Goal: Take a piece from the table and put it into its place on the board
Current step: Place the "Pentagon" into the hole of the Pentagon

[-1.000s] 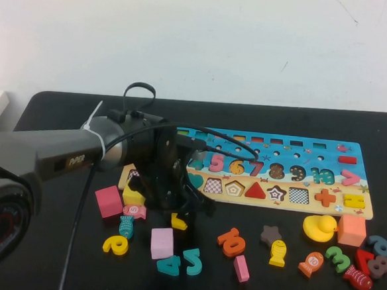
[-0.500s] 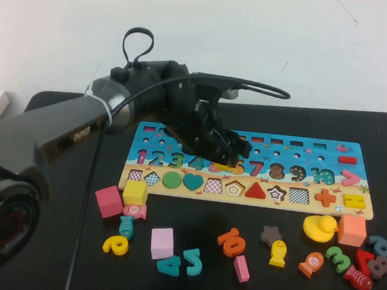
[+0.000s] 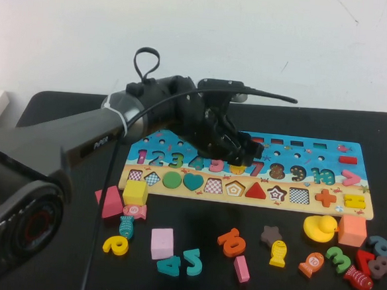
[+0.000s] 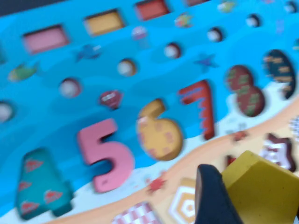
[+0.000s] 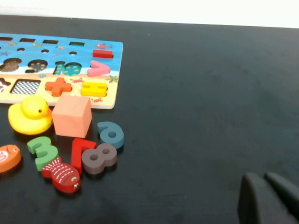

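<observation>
My left gripper (image 3: 240, 159) hangs over the middle of the board (image 3: 311, 168), just behind the sandy strip of shape slots. It is shut on the yellow pentagon piece (image 4: 262, 187); one dark fingertip (image 4: 212, 196) presses its side. The piece is held above the board, close to the empty pentagon slot (image 3: 234, 187), which the left wrist view shows beneath the finger (image 4: 183, 206). In the high view the piece shows just below the gripper. My right gripper (image 5: 270, 198) is low over the bare black table (image 5: 210, 93), right of the board, with its fingers together and empty.
Loose pieces lie on the table in front of the board: a yellow cube (image 3: 135, 192), pink cubes (image 3: 162, 242), a yellow duck (image 3: 319, 227), an orange cube (image 3: 351, 230), and several numbers and fish. The left arm reaches in from the left over the board.
My left gripper has risen from the table in front of the board with the yellow piece in it. It has moved back and right, over the board.
</observation>
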You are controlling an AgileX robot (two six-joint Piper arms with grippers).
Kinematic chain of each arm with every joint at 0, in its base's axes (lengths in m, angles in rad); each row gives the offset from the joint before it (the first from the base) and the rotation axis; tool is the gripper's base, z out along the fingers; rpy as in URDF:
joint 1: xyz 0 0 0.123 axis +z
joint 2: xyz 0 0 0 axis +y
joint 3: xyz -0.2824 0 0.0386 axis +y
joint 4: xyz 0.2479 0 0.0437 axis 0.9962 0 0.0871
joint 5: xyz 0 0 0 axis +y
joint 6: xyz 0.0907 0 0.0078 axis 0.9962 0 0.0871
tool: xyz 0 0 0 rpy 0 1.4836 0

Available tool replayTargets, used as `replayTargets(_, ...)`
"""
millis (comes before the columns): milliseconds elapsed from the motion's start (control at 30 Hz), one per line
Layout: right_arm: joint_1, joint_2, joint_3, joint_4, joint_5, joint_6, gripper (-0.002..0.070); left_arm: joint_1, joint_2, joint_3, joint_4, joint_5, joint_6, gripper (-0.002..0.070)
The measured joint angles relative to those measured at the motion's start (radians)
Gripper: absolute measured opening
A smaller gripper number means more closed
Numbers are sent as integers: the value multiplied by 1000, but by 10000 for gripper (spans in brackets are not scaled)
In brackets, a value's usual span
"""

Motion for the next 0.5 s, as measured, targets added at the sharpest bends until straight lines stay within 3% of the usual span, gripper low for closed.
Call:
replayTargets(233,0,0,0,0,0,0,19,-15,58,-82,202,104,-178,319)
replayTargets(500,0,0,0,0,0,0,19,-66,169,-299,293,257,-238,319)
